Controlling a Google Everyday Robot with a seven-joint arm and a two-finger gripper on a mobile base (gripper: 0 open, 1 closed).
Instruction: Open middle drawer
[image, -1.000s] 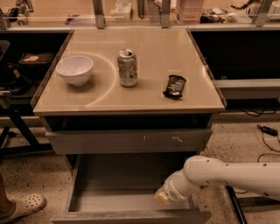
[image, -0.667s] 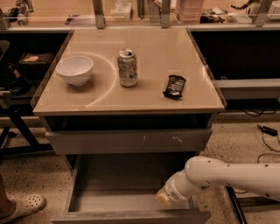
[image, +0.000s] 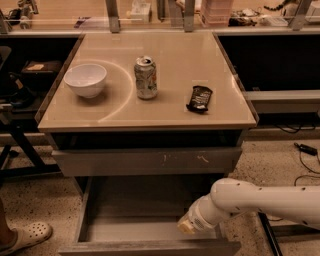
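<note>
The middle drawer (image: 145, 212) stands pulled far out below the cabinet top. Its smooth grey inside shows, and its plain front (image: 150, 248) lies at the bottom edge of the view. Above it is the taller grey front with pale scratch marks (image: 150, 161), which is closed. My gripper (image: 186, 227) is at the end of the white arm (image: 260, 200), which reaches in from the right. It sits low inside the drawer's right front corner, just behind the front panel.
On the beige cabinet top (image: 165, 110) stand a white bowl (image: 85, 80), a drink can (image: 145, 77) and a dark snack bar (image: 199, 98). A foot in a white clog (image: 25, 237) is at the lower left. Cables (image: 300, 150) lie on the floor at the right.
</note>
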